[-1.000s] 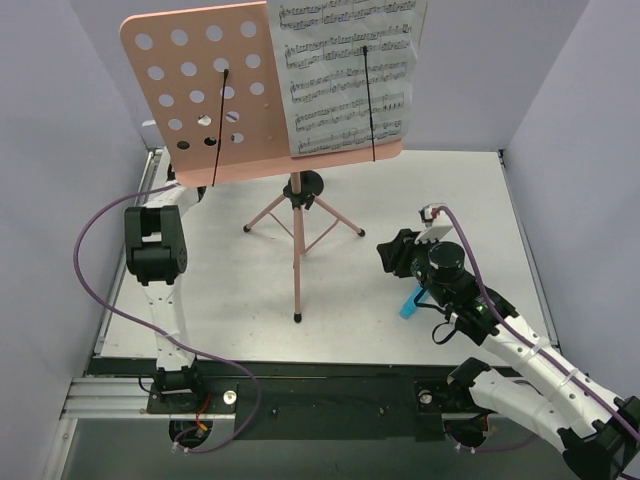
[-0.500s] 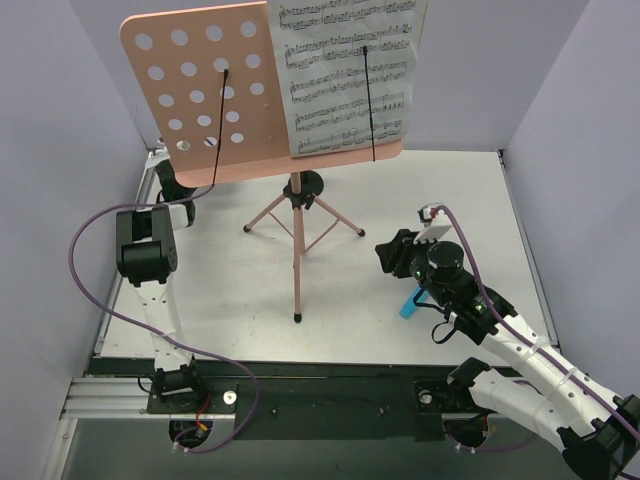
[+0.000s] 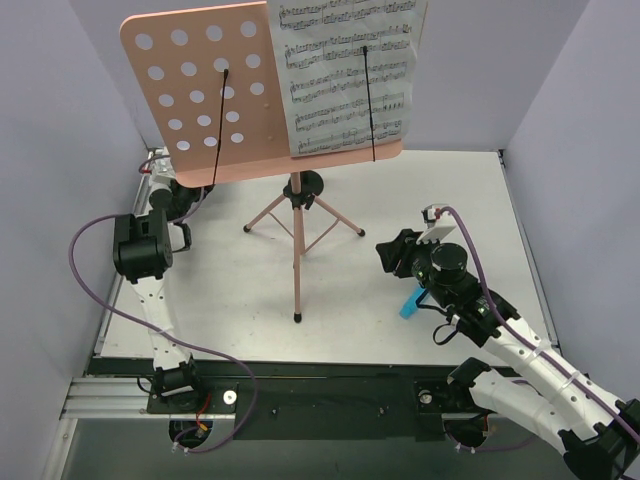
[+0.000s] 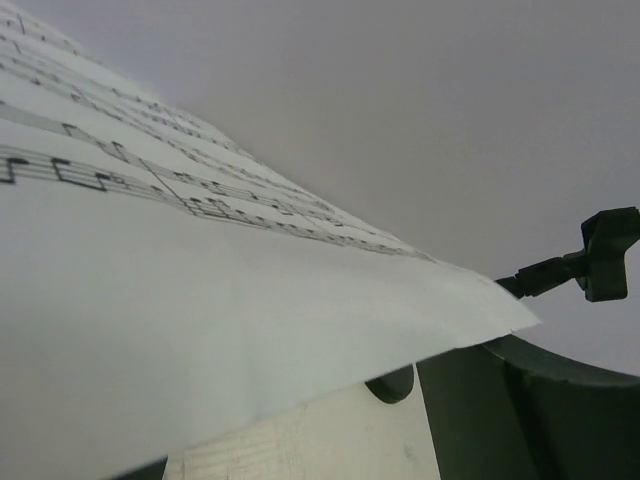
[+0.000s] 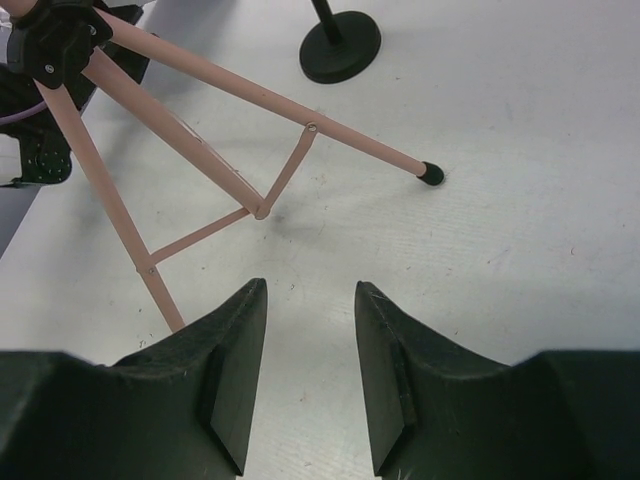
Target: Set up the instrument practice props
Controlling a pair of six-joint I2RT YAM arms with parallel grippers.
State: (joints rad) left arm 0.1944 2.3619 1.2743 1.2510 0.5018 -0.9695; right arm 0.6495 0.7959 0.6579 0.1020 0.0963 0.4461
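Desk (image 3: pixel 200 90), a flat pink perforated panel, stands on a thin pink tripod (image 3: pixel 297 225) at the back of the table (image 3: pixel 400 190), holding 1 printed page (image 3: pixel 345 75). The left claw (image 3: pixel 178 198) sits at its lower left edge, its grip hidden behind a 2nd page (image 4: pixel 200 330). The right claw (image 5: pixel 310 290), parted and empty, hangs over the table right of the tripod.

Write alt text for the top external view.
A pink perforated music-stand desk stands on its pink tripod at the back of a white table, one sheet-music page on its right half. The left arm reaches behind the desk's lower left corner; the right claw points toward the tripod from the right.
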